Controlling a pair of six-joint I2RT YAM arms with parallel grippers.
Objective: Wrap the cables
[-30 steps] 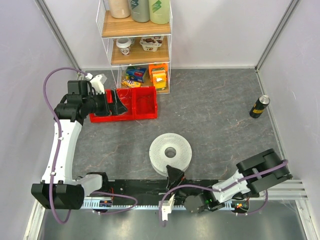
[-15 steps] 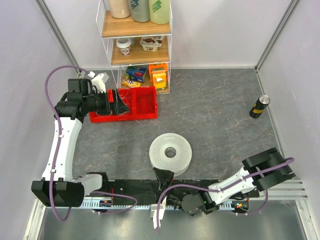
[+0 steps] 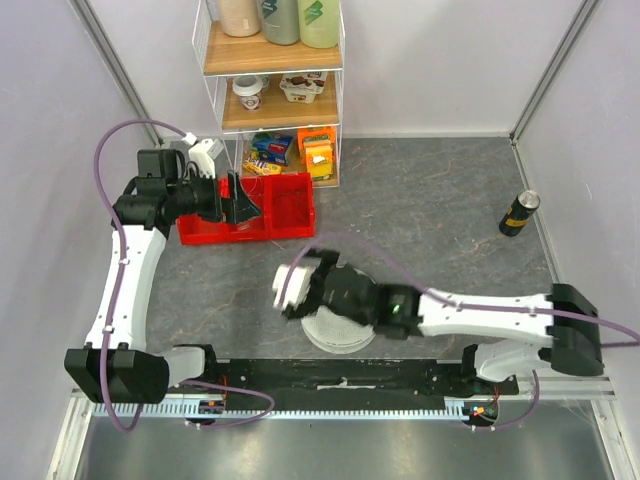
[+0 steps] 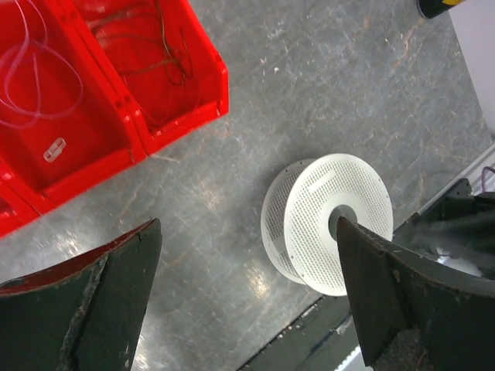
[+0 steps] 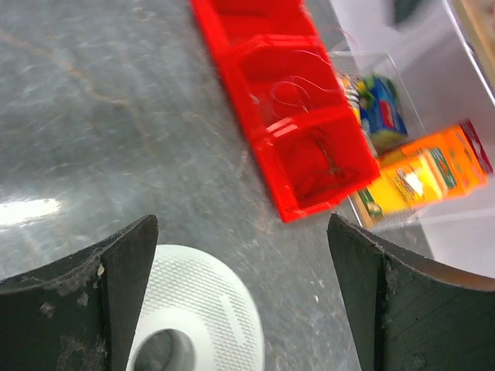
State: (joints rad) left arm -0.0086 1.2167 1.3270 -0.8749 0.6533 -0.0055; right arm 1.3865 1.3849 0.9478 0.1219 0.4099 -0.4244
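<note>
Overhead view: your left claw (image 3: pixel 243 203), spread wide, hangs at the red bin (image 3: pixel 308 208). Your right claw (image 3: pixel 303 285), blurred, reaches over the white spool (image 3: pixel 345 338). The cables are too fine to make out here.

Left wrist view: the left claw (image 4: pixel 247 226) is spread and empty. The cables (image 4: pixel 158 42), a loose dark tangle, lie in the bin up and left of the gap. Strands run mostly along the compartment, with no clear end.

Right wrist view: the right claw (image 5: pixel 241 220) is spread and empty. The cables (image 5: pixel 329 164) lie ahead, up and right, well apart. Your left arm looks nearer, so the pickup likely falls to it.
</note>
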